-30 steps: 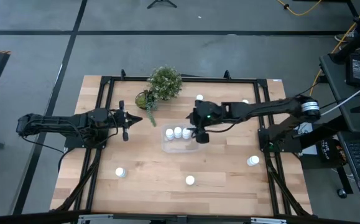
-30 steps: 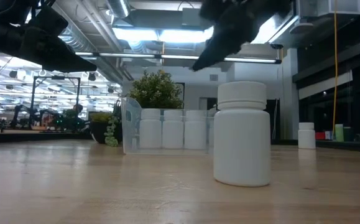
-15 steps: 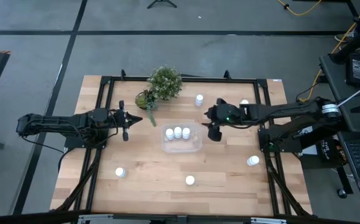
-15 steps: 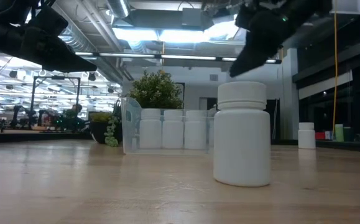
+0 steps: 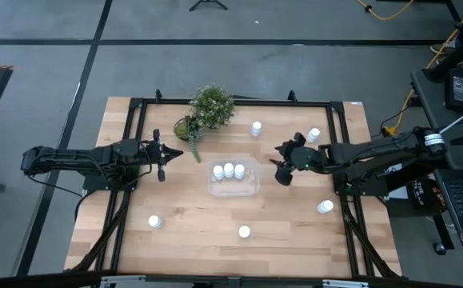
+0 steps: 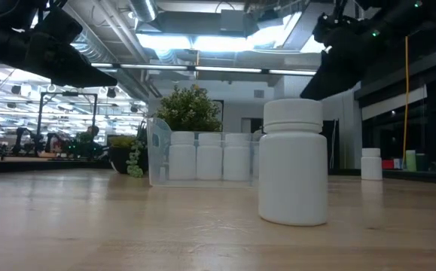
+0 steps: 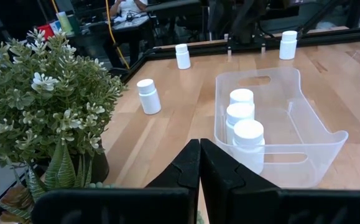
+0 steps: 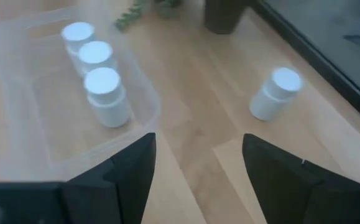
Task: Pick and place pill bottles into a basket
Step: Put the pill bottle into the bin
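Observation:
The clear basket [image 5: 251,189] sits mid-table with three white pill bottles [image 5: 229,170] standing in a row along its far side. Loose pill bottles stand upright on the wood: two at the far side [image 5: 256,128] [image 5: 314,134], one at the right [image 5: 325,207], and two near the front [image 5: 244,232] [image 5: 155,222]. My right gripper [image 5: 280,163] hovers open just right of the basket, with nothing between its fingers [image 8: 195,165]. My left gripper [image 5: 175,153] is shut and empty, held left of the basket beside the plant [image 7: 199,163].
A small potted green plant [image 5: 209,108] stands at the far edge, left of the basket and close to my left gripper. A black frame [image 5: 231,101] runs around the table top. Bare wood lies between the basket and the front bottles.
My right gripper has drawn back from above the basket's right end toward the table's right edge, rolling its wrist as it went, and has stayed open and empty. The three bottles in the basket have not moved.

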{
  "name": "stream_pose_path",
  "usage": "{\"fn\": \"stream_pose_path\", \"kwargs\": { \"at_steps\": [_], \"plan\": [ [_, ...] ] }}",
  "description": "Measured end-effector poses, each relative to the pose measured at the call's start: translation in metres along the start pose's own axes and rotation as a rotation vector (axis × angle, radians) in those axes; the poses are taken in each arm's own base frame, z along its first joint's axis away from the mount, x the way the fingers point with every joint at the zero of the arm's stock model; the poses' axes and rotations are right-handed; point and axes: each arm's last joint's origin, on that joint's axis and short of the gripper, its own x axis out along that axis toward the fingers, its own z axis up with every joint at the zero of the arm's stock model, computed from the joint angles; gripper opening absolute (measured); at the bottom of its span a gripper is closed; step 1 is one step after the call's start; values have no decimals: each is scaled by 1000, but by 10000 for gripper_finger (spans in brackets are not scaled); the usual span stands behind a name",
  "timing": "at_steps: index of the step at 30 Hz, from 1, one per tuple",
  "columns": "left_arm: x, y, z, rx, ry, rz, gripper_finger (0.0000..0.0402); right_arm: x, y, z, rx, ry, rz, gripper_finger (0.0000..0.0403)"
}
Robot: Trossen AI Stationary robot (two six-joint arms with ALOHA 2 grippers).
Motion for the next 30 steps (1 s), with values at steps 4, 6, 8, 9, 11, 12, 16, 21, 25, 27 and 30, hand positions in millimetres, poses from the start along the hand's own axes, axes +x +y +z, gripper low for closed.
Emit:
{"fn": "stream_pose_path", "kwargs": {
  "at_steps": [4, 6, 8, 9, 11, 12, 16, 21, 25, 27, 30],
  "plan": [
    [0, 0, 0, 0, 0, 0, 6, 0, -5, -8, 49, -3, -90, 240],
    [0, 0, 0, 0, 0, 0, 6, 0, -7, -11, 64, 3, -148, 240],
    [0, 0, 0, 0, 0, 0, 7, 1, -10, -12, 79, 6, -195, 240],
    [0, 0, 0, 0, 0, 0, 7, 1, -11, -13, 84, 12, -204, 240],
    [0, 0, 0, 0, 0, 1, 8, 1, -12, -13, 86, 15, -209, 240],
    [0, 0, 0, 0, 0, 1, 8, 1, -12, -13, 87, 14, -208, 240],
    [0, 0, 0, 0, 0, 1, 6, 2, -12, -13, 89, 16, -205, 240],
    [0, 0, 0, 0, 0, 1, 8, 1, -13, -12, 142, 0, -229, 240],
    [0, 0, 0, 0, 0, 1, 6, 1, -15, -12, 198, -37, -297, 240],
    [0, 0, 0, 0, 0, 1, 6, 1, -17, -13, 229, -38, -321, 240],
    [0, 0, 0, 0, 1, 4, 8, 2, -24, -17, 288, 0, -367, 240]
  ]
}}
